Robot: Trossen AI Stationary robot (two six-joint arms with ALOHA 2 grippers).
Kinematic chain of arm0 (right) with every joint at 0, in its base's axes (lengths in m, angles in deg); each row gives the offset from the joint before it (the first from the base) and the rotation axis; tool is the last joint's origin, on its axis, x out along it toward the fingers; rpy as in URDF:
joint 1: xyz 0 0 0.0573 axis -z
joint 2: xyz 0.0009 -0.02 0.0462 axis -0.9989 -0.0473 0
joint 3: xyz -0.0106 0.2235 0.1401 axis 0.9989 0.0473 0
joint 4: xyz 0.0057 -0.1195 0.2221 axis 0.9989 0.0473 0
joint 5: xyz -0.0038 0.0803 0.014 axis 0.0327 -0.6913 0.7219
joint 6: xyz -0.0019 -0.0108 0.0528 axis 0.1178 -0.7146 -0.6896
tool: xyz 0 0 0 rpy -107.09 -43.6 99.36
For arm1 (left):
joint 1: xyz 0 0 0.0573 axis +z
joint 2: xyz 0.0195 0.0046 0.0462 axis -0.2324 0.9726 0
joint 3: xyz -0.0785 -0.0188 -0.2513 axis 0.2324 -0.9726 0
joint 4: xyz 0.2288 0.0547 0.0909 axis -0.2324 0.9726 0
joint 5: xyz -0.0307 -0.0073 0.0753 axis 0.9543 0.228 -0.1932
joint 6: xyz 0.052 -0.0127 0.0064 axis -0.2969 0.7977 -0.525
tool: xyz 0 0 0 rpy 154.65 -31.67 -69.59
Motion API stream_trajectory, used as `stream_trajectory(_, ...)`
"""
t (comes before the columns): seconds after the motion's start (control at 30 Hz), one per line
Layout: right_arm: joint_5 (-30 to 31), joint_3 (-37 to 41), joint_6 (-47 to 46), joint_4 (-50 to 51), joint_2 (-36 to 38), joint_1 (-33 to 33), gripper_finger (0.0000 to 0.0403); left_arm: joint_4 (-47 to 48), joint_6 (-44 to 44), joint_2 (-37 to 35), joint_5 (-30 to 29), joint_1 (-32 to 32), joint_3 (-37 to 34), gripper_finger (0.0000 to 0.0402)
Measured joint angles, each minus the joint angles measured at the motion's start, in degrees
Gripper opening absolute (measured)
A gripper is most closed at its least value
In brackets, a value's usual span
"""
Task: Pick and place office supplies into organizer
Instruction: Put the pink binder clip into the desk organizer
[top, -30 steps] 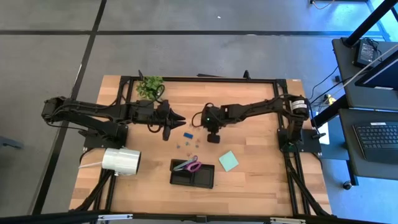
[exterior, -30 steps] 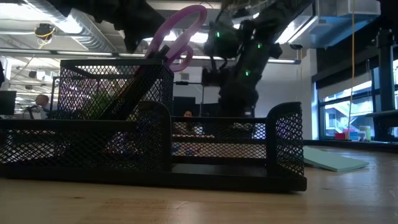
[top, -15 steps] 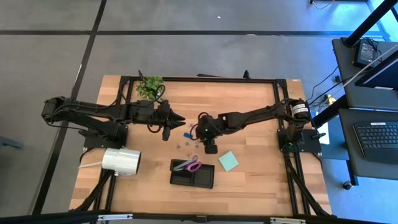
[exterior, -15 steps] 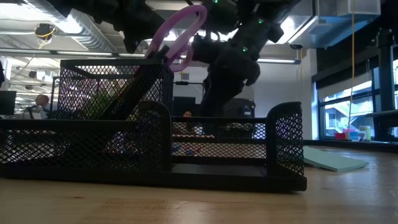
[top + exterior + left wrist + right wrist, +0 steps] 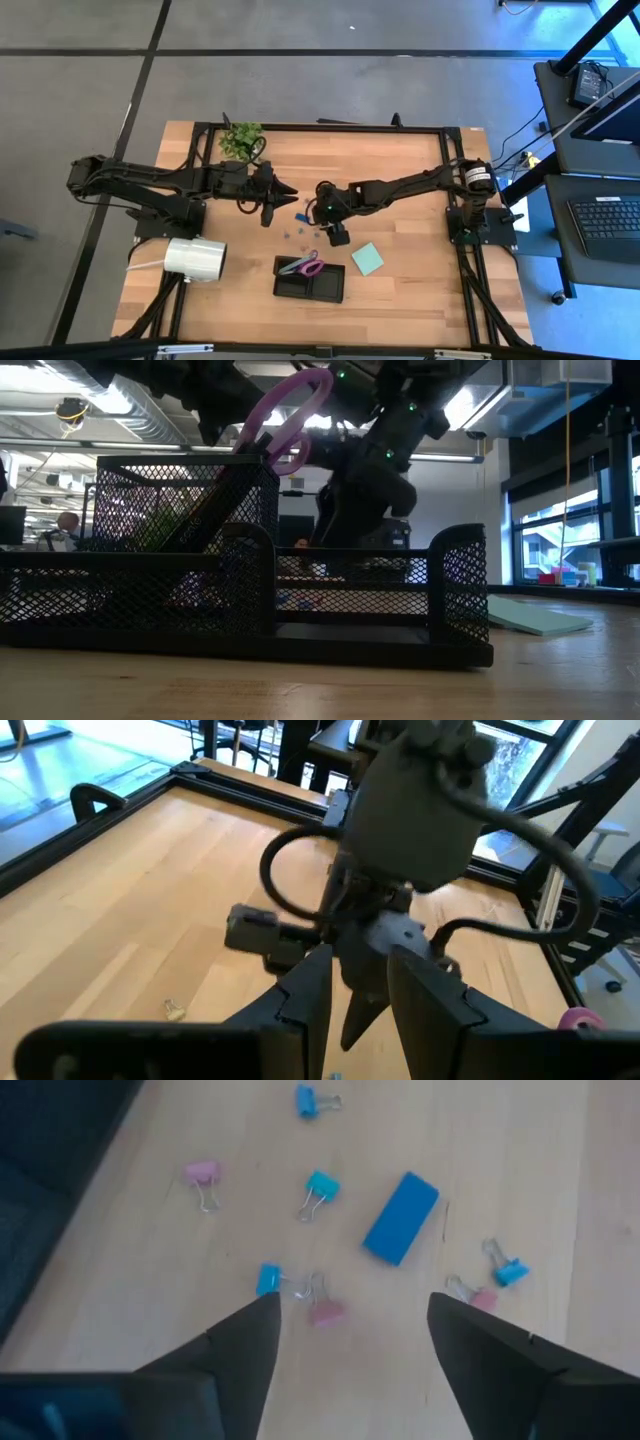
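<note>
The right pincer [image 5: 322,211] hangs low over the middle of the wooden bench [image 5: 400,165], its two dark fingers [image 5: 245,1350] spread wide and holding nothing. Below it lie small blue and pink binder clips [image 5: 320,1186] scattered around a blue rectangular eraser-like block [image 5: 400,1218]. The left pincer [image 5: 268,208] hovers near, left of the clips, with its fingers [image 5: 305,995] at a narrow gap and nothing between them. The low black mesh organizer [image 5: 310,280] sits at the bench's near edge with purple-handled scissors [image 5: 303,266] standing tilted in its tall compartment. A pale green square sticky-note pad [image 5: 367,259] lies just right of it.
</note>
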Motion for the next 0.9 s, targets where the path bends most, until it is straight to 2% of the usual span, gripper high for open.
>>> stream_trajectory(0.3, -0.6, 0.0, 1.2, -0.5, -2.6, 0.0, 0.0223, 0.1, 0.0, 0.0, 0.0, 0.0, 0.0, 0.0095)
stream_trajectory(0.9, -0.7, 0.0, 3.4, -2.5, -6.5, 0.0, 0.0193, 0.1, 0.0, 0.0, 0.0, 0.0, 0.0, 0.0095)
